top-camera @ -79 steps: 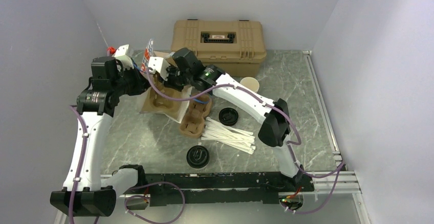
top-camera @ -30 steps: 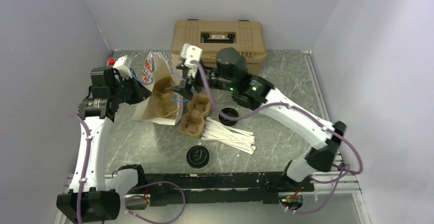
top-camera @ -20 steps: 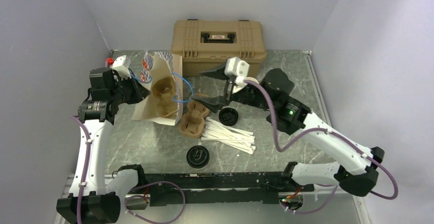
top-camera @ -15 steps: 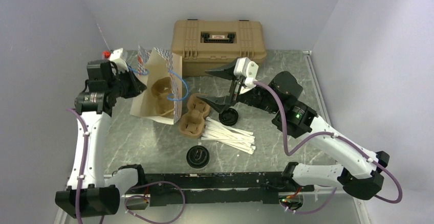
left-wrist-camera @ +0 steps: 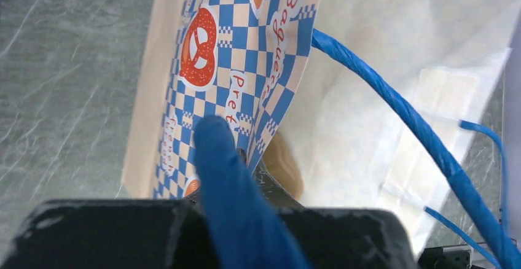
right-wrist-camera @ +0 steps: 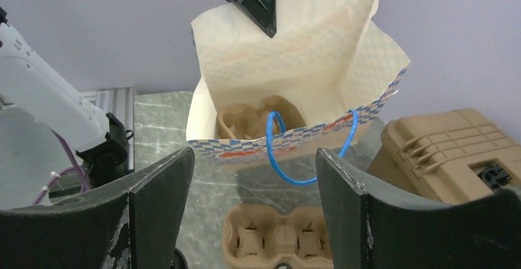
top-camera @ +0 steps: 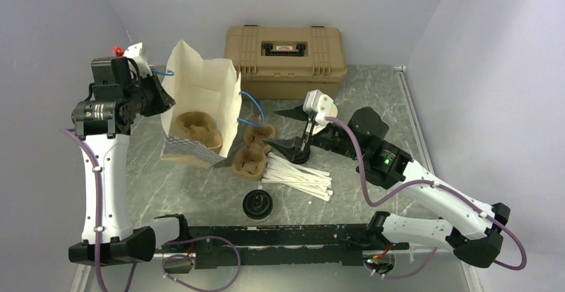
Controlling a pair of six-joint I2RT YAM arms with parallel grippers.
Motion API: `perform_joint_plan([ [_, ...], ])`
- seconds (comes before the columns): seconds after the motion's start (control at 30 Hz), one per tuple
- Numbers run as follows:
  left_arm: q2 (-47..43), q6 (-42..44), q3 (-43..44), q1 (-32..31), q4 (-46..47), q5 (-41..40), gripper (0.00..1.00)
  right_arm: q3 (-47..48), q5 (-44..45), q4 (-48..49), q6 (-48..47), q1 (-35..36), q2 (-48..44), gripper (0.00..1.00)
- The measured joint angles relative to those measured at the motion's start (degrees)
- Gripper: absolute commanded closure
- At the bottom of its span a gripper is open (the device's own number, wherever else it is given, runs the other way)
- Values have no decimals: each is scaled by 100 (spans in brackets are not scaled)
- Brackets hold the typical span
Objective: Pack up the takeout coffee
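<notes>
The takeout coffee (top-camera: 257, 204), a cup under a round black lid, stands near the table's front, apart from both grippers. A paper bag (top-camera: 203, 102) with blue checks and blue rope handles stands upright with its mouth open. My left gripper (top-camera: 156, 95) is shut on its rim by a handle; up close (left-wrist-camera: 249, 174) the checked paper and blue rope run into the jaws. A brown cup carrier (right-wrist-camera: 246, 118) lies inside the bag. My right gripper (top-camera: 292, 131) hangs open and empty to the right of the bag, over a second carrier (right-wrist-camera: 276, 238).
A tan toolbox (top-camera: 285, 52) sits at the back. White straws (top-camera: 300, 175) lie spread right of the carrier (top-camera: 253, 152) on the table. A loose black lid (top-camera: 298, 153) lies under my right fingers. Walls close in on both sides.
My left gripper has raised the bag's rim a little. My right gripper has opened, risen and swung right.
</notes>
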Motion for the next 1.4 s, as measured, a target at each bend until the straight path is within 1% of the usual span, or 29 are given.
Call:
perform_joint_plan([
  [0.13, 9, -7, 254, 0, -525, -153, 100, -160, -15, -2, 116, 0, -105, 25],
  [0.27, -4, -92, 275, 4, -785, -216, 100, -376, -22, -4, 210, 0, -249, 25],
  [0.47, 184, -328, 111, 7, -824, -22, 100, -636, 17, -50, 267, 0, -514, 25],
  [0.57, 396, -376, -13, 57, -651, 120, 100, -697, 63, -52, 264, 0, -625, 25],
  [0.63, 455, -385, -413, 129, -341, 184, 100, -734, 103, -50, 262, 0, -680, 25],
  [0.83, 675, -481, -2396, 428, 586, 323, 100, -739, 138, -92, 245, 0, -625, 25],
  [0.93, 962, -485, -2702, 623, 732, 584, 100, -739, 153, -111, 243, 0, -592, 25],
  [1.03, 1029, -476, -2514, 734, 743, 693, 100, -739, 153, -116, 245, 0, -588, 25],
  [1.23, 977, -363, -927, 737, 424, 754, 100, -739, 151, -118, 247, 0, -535, 25],
  [1.3, 863, -330, -734, 737, 444, 780, 100, -739, 151, -120, 247, 0, -498, 25],
  [1.4, 625, -313, -835, 737, 444, 833, 100, -739, 151, -136, 260, 0, -450, 25],
])
